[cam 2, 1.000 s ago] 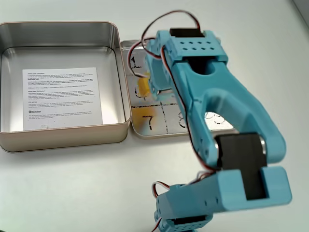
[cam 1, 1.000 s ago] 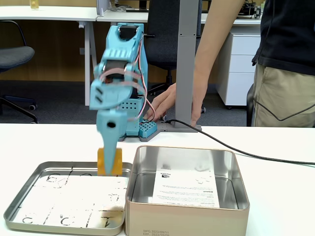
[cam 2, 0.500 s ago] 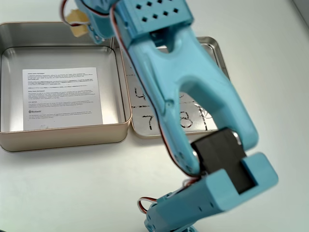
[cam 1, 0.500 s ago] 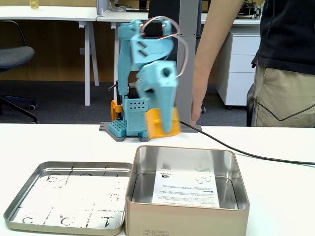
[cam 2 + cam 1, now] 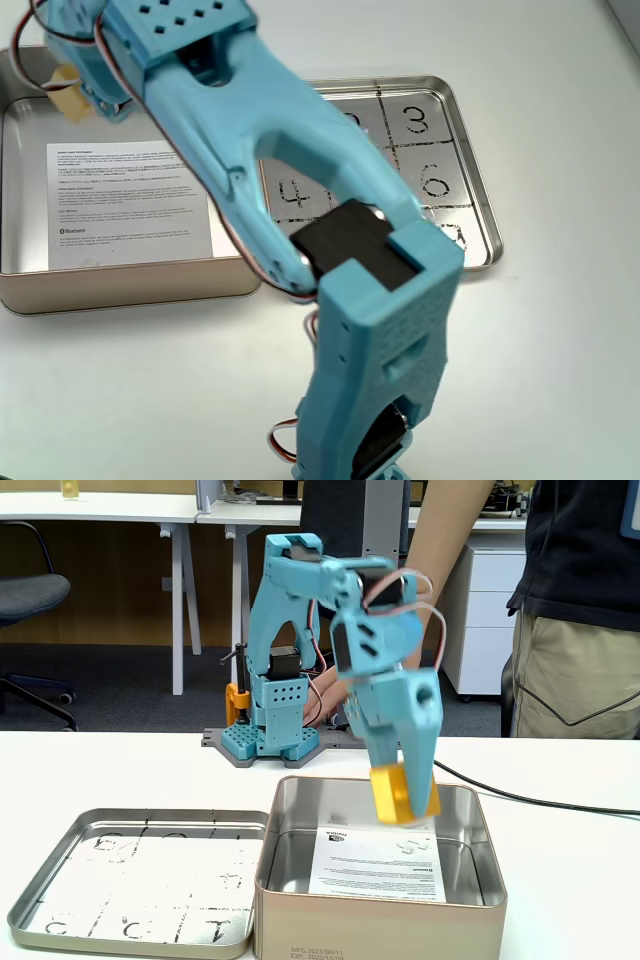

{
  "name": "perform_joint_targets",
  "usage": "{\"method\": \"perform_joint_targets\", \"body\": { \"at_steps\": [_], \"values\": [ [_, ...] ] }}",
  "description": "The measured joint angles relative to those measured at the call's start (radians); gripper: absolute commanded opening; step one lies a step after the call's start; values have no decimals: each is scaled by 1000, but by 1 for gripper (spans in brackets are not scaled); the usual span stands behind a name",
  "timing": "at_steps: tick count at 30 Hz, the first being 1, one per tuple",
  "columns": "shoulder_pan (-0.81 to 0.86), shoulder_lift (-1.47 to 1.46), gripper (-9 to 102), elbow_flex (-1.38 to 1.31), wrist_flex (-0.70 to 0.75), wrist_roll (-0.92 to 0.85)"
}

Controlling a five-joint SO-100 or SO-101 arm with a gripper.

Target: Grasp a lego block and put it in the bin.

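In a fixed view from the front, my blue gripper (image 5: 408,802) points down over the open top of the bin (image 5: 380,925), a deep silver tin with a printed paper sheet inside. It is shut on the lego block (image 5: 393,796), a yellow-orange cube that hangs at about rim height above the paper. In a fixed view from above, the gripper (image 5: 85,85) reaches over the far left part of the bin (image 5: 130,285). There a pale corner of the lego block (image 5: 63,88) peeks out beside the fingers; the arm hides the rest of it.
A shallow silver tray (image 5: 60,865) with black scribbled numbers lies beside the bin; from above the tray (image 5: 470,190) lies right of the bin. A person stands behind the table, one hand (image 5: 330,692) near the robot base. A black cable (image 5: 520,798) crosses the table at the right.
The arm lifted the block off the tray, swung it across toward the bin, and now holds it lower, over the bin's opening. The tray holds no block now.
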Motion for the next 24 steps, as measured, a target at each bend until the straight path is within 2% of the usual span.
{"method": "perform_joint_targets", "body": {
  "at_steps": [11, 24],
  "values": [
    [6, -201, 0, 2, -2, -66],
    [8, -163, 0, 166, -9, -107]
  ]
}}
